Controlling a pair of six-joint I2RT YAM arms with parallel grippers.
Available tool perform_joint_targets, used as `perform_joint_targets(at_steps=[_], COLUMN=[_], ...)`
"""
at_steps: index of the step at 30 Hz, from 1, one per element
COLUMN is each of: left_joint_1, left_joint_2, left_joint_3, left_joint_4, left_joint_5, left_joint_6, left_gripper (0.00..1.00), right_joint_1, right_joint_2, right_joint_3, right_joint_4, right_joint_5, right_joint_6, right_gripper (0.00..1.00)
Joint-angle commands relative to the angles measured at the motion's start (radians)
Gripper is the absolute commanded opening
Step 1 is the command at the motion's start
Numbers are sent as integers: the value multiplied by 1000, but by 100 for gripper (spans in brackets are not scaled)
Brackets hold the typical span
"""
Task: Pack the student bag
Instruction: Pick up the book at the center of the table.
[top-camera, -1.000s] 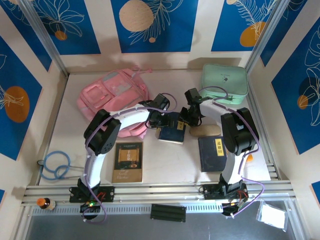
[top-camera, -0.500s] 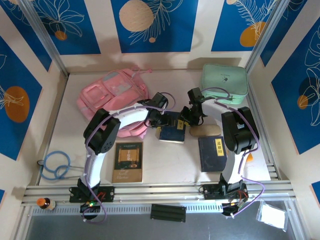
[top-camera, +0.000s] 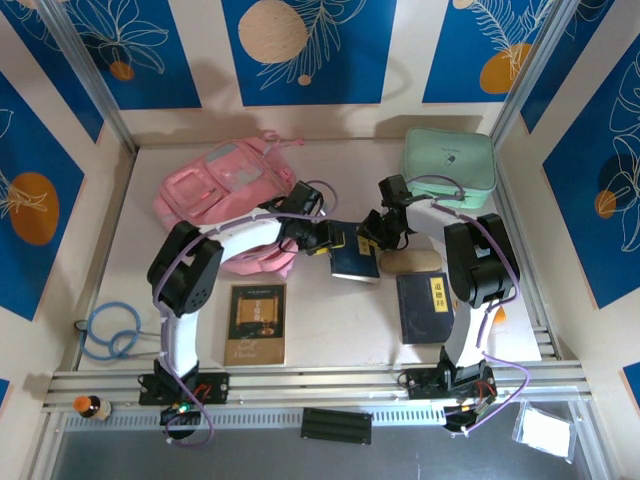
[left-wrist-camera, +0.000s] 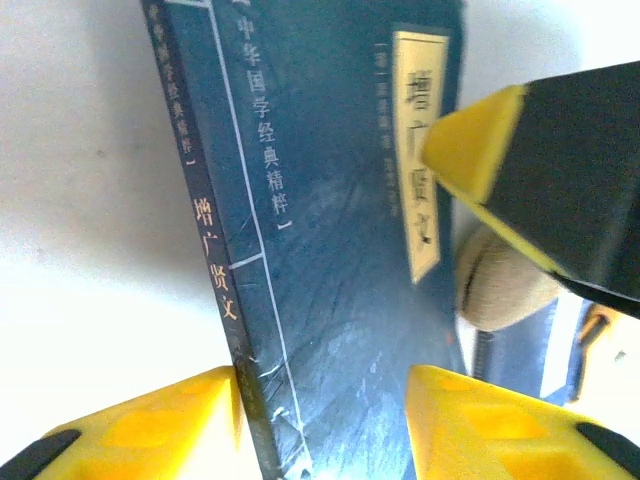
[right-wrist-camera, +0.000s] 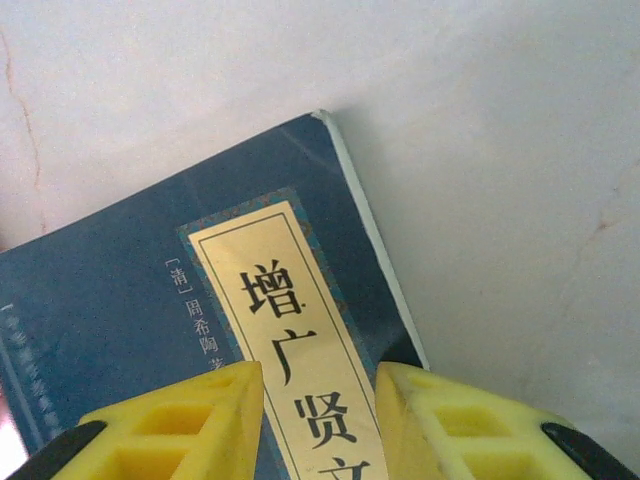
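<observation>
The pink student bag (top-camera: 228, 190) lies at the back left of the table. Right of it lies a dark blue book (top-camera: 356, 264) with a gold title label (left-wrist-camera: 420, 150). My left gripper (top-camera: 335, 240) reaches in from the bag's side, and its jaws (left-wrist-camera: 320, 400) stand apart. One pad touches the spine (left-wrist-camera: 215, 270) and the other sits over the cover. My right gripper (top-camera: 376, 234) hovers at the book's far right corner. Its fingers (right-wrist-camera: 318, 390) are slightly apart, straddling the label (right-wrist-camera: 290, 330) with nothing held between them. One right fingertip (left-wrist-camera: 475, 140) overlaps the label.
A mint green case (top-camera: 449, 165) stands at the back right. A beige pouch (top-camera: 411, 262) and a second blue book (top-camera: 424, 306) lie right of the held-down book. A brown book (top-camera: 256, 321) lies near the front, and a blue cable coil (top-camera: 111, 330) at the left edge.
The blue book has slid right and slightly farther back. My left arm has risen a little and its jaws have narrowed. The right gripper has barely moved.
</observation>
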Motion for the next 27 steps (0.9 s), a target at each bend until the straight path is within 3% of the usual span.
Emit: perform_joint_targets(at_steps=[1,12,21,27], left_joint_1=[-18,-16,11,54], left_joint_2=[-34,-15,-78,-172], left_joint_3=[-9,-59,-101,-149], left_joint_4=[172,280,219,239], left_joint_5=[106,80,-13,-24], left_joint_6=[-25,-120,-96,-78], left_gripper=[43,38,18,0], right_joint_1=[29,34,13,-14], right_joint_2=[39,36,-61,-210], right_joint_3=[-49,-58,-95,-177], right_joint_4=[5,28,88,239], right_joint_5=[-71,-81,-70,-162], right_joint_6=[27,51,34,57], right_gripper=[37,35,38,47])
